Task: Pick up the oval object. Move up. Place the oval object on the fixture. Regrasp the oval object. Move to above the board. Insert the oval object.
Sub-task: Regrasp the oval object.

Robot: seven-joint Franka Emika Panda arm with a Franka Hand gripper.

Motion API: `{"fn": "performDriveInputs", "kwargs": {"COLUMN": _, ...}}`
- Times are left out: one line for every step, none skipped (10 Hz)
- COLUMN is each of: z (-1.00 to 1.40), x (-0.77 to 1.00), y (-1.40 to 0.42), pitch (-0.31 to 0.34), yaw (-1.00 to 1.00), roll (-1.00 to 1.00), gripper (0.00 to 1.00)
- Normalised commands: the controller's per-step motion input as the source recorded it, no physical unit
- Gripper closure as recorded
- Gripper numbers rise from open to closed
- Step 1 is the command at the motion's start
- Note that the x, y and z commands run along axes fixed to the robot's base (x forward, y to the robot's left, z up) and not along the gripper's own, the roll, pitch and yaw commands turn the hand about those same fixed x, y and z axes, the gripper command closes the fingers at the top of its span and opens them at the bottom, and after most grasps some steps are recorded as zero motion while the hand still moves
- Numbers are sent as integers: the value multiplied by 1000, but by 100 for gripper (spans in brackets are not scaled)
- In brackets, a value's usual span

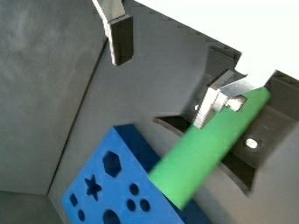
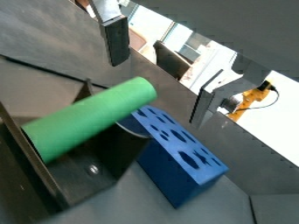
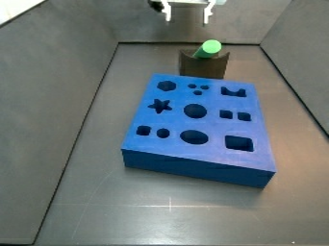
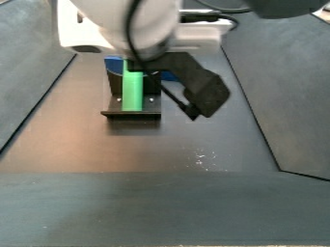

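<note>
While hanging high over the fixture (image 3: 206,65) in a side view, held nothing: gripper (image 3: 189,8) up by the back wall, jaws wide apart. Looked the same in both wrist views, with the gripper (image 1: 170,70) empty and only air between the jaws of the gripper (image 2: 163,70). Saw two flat silver fingers (image 1: 121,39) with dark pads, far from each other, fingers (image 2: 211,101) not touching a thing.

Found the green rod (image 3: 210,46) lying on top of the fixture, round end showing in that side view. Saw the rod (image 4: 133,87) stretched along the fixture (image 4: 133,114) in a side view too. Lay below the jaws in both wrist views, rod (image 1: 216,144) and rod (image 2: 87,118), resting across the dark fixture (image 1: 267,131), base plate of the fixture (image 2: 87,171) flat on the floor.

Saw the blue board (image 3: 199,125) flat on the floor, just in front of the fixture, holes facing up: a star, circles, squares. Spotted the board (image 1: 111,188) under the near end of the rod in a wrist view, and the board (image 2: 181,157) right beside the fixture. Could not tell if board and fixture touched.
</note>
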Motion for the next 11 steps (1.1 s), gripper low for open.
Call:
{"fn": "performDriveInputs", "kwargs": {"z": -6, "x": -1000, "y": -27, "pitch": -177, "yaw": 77, "roll": 64, "gripper": 0}}
{"fn": "performDriveInputs", "kwargs": {"z": 1, "x": -948, "y": -33, "pitch": -174, "yaw": 102, "roll": 74, "gripper": 0}}
{"fn": "performDriveInputs", "kwargs": {"z": 6, "x": -862, "y": -34, "pitch": -173, "yaw": 110, "roll": 78, "gripper": 0}}
{"fn": "performDriveInputs", "kwargs": {"z": -241, "x": -421, "y": -1000, "pitch": -24, "yaw": -910, "roll": 1000, "gripper": 0}}
{"fn": "performDriveInputs", "kwargs": {"z": -237, "x": -345, "y": -1000, "pitch": -25, "yaw": -906, "roll": 1000, "gripper": 0}}
{"fn": "performDriveInputs", "kwargs": {"z": -164, "x": -226, "y": -1000, "pitch": -56, "yaw": -903, "roll": 1000, "gripper": 0}}
{"fn": "performDriveInputs", "kwargs": {"z": -147, "x": -186, "y": -1000, "pitch": -73, "yaw": -904, "roll": 1000, "gripper": 0}}
{"fn": "performDriveInputs", "kwargs": {"z": -135, "x": -159, "y": -1000, "pitch": -105, "yaw": -904, "roll": 1000, "gripper": 0}}
{"fn": "performDriveInputs", "kwargs": {"z": -96, "x": -148, "y": -930, "pitch": -127, "yaw": -906, "roll": 1000, "gripper": 0}}
{"fn": "performDriveInputs", "kwargs": {"z": -33, "x": -104, "y": -664, "pitch": -158, "yaw": -903, "roll": 1000, "gripper": 0}}
{"fn": "performDriveInputs", "kwargs": {"z": -14, "x": -82, "y": -460, "pitch": -179, "yaw": -903, "roll": 1000, "gripper": 0}}
